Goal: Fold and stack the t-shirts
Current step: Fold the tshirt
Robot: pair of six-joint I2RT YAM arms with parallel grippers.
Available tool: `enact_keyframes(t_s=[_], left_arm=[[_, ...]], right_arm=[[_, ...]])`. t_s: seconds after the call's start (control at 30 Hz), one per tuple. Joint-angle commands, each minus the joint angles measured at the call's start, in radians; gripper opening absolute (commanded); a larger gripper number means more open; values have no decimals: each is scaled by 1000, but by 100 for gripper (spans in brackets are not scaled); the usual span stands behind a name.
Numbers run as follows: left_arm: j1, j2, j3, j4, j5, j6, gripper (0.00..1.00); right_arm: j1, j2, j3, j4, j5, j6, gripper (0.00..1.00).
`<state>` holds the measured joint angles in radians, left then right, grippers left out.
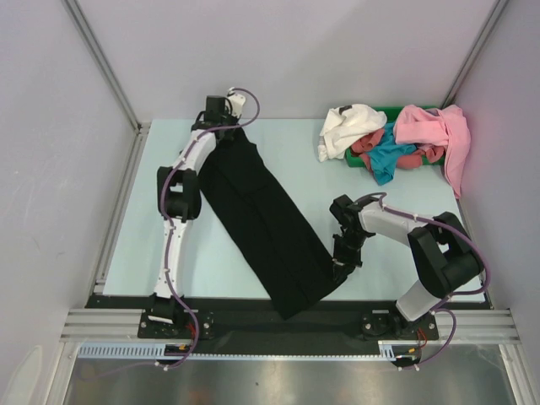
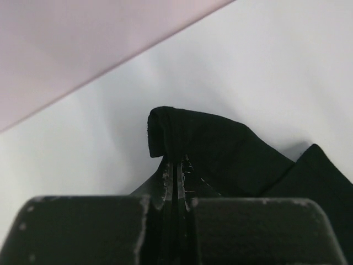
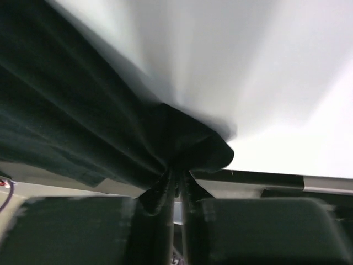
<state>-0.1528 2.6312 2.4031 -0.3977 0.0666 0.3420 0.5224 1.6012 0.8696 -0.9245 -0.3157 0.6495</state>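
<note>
Overhead, you see the black t-shirt [image 1: 261, 228] stretched as a long band from upper centre-left to lower centre of the table [image 1: 291, 160], with the other t-shirts [image 1: 396, 139] heaped at upper right. The wrist views confirm the grips. The left gripper [image 2: 176, 168] pinches a folded black edge, and the right gripper [image 3: 175, 179] is closed on bunched black cloth.

Looks like a robotics lab test cell to us, not anyone's home. We see a left arm [image 1: 179, 202] and a right arm [image 1: 439, 253] bolted by an aluminium rail [image 1: 101, 325] at the edge of a pale table [image 1: 135, 236], plain white panels [image 1: 287, 51] on metal posts [image 1: 101, 63] boxing it in, and purple cables [image 1: 171, 287] running along the arms.
</note>
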Motion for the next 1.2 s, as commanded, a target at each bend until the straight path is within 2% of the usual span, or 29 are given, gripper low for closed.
enact_keyframes(t_s=[0.0, 0.03, 0.07, 0.1, 0.13, 0.2, 0.3, 0.33, 0.43, 0.47, 0.53, 0.6, 0.63, 0.67, 0.73, 0.77, 0.87, 0.93, 1.0, 1.17], left_arm=[[-40, -22, 7, 128, 24, 51, 1], [-45, -25, 5, 125, 27, 57, 9], [-53, -28, -1, 125, 30, 57, 19], [-54, -36, -18, 128, 26, 55, 33], [-54, -54, -25, 129, 18, 40, 57], [-51, -79, -38, 108, -2, 6, 69], [-34, -154, -39, 53, -11, -37, 73], [-30, -174, -41, 37, -7, -67, 75], [-4, -267, -70, -22, 16, -136, 80], [15, -292, -81, -42, 27, -159, 80], [36, -355, -128, -114, 81, -220, 81], [73, -420, -223, -160, 93, -259, 81], [100, -442, -269, -162, 102, -297, 80], [114, -462, -363, -161, 99, -314, 80], [140, -516, -455, -133, 91, -336, 79], [148, -528, -520, -122, 73, -365, 79], [194, -534, -574, -130, 58, -383, 78], [203, -516, -581, -145, 55, -397, 77], [208, -502, -582, -151, 50, -408, 77], [226, -423, -546, -165, 42, -440, 78]], right_arm=[[-2, -3, 51, -46, -14, -14, 17], [-5, 2, 75, -75, -2, -24, 30], [-13, 12, 109, -95, 16, -39, 35], [-21, 14, 170, -120, 56, -72, 39], [-36, 17, 207, -166, 76, -89, 44], [-93, 13, 309, -221, 114, -137, 47], [-165, 14, 437, -246, 150, -175, 50], [-176, 22, 532, -238, 155, -204, 52], [-185, 116, 693, -182, 147, -258, 57], [-188, 147, 803, -163, 135, -277, 59], [-185, 270, 915, -119, 107, -306, 63], [-186, 368, 1119, -88, 95, -317, 64], [-185, 467, 1191, -50, 89, -323, 64], [-185, 530, 1352, -30, 84, -320, 63], [-186, 639, 1503, 37, 69, -301, 62], [-188, 749, 1636, 67, 52, -254, 60], [-194, 847, 1660, 266, 8, -139, 51], [-193, 850, 1538, 461, 3, -24, 48], [-185, 868, 1470, 568, 27, 51, 47], [-134, 1017, 1601, 535, -20, 70, 48]])
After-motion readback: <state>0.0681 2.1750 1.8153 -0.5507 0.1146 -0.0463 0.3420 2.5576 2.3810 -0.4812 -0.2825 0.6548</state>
